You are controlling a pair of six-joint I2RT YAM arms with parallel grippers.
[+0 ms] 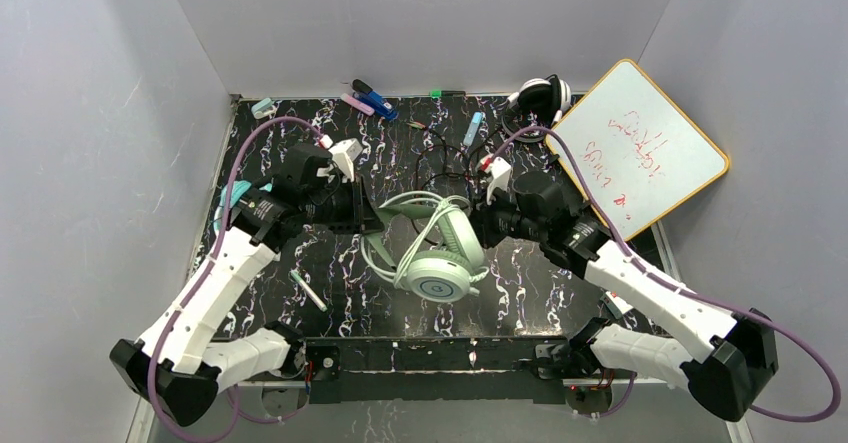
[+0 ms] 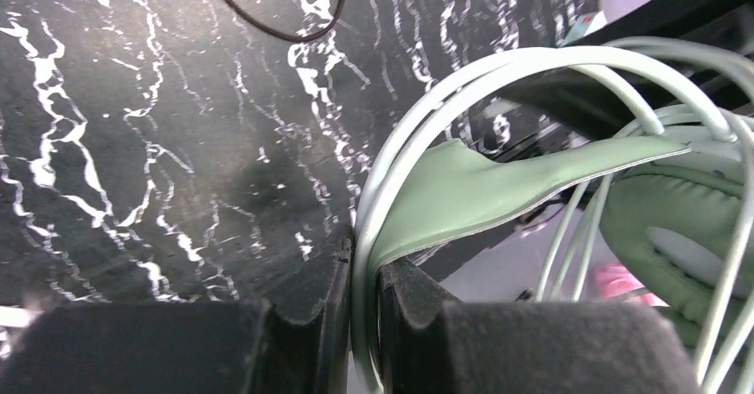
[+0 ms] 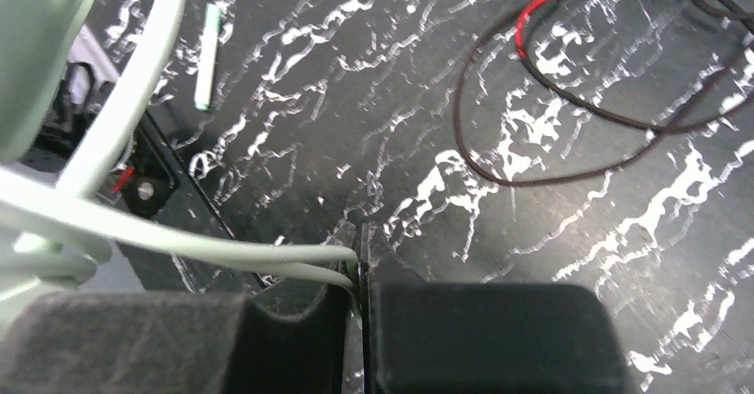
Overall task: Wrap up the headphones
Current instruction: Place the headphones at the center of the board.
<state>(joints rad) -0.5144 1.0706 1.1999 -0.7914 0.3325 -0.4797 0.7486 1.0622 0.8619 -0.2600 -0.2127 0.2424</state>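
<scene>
The mint-green headphones (image 1: 432,255) hang over the middle of the black marbled table (image 1: 540,283), one ear cup facing up. My left gripper (image 1: 373,219) is shut on the pale headband (image 2: 363,234), just beside the green inner pad (image 2: 498,180). My right gripper (image 1: 480,225) is shut on two strands of the pale cable (image 3: 222,250), which run off to the left toward the headset. More cable loops (image 2: 578,234) cross in front of the ear cup (image 2: 685,225). Black-and-white headphones (image 1: 541,94) lie at the back right, their thin black cable (image 1: 440,158) trailing across the table. A teal headset (image 1: 231,199) peeks out behind the left arm.
A whiteboard (image 1: 640,148) with red writing leans at the back right. Markers (image 1: 370,99) lie along the back edge. A pale pen (image 1: 308,291) lies front left, also the pen (image 3: 206,56) in the right wrist view. The black cable with a red sleeve (image 3: 551,74) loops nearby.
</scene>
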